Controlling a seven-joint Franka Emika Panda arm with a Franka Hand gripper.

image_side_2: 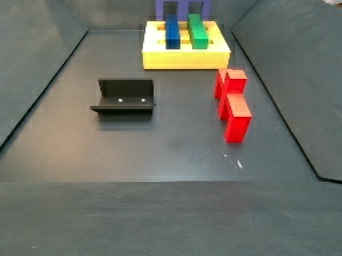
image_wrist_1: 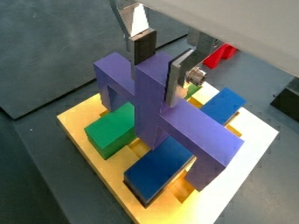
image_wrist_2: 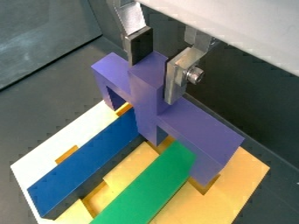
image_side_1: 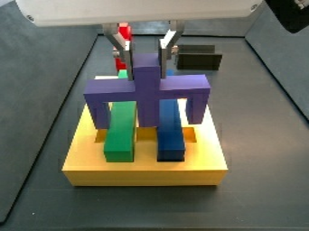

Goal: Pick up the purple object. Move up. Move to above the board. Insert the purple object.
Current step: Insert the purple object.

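Purple blocky piece with the wide bar, two legs and a centre post (image_side_1: 146, 87) sits over the big flat yellow square board (image_side_1: 145, 161) in the middle of a side view, legs down at the board on either side of the long green bar (image_side_1: 118, 132) and long blue bar (image_side_1: 171, 133). The pincer (image_side_1: 144, 41) is clamped on the top of the post, silver fingers (image_wrist_1: 177, 77) pressed against it in both wrist views. In a side view the board's at the top of the frame on the dark grey counter (image_side_2: 147, 150), with a red upright block (image_side_2: 234, 103) right of centre and the black fixture (image_side_2: 123, 97) left of centre.
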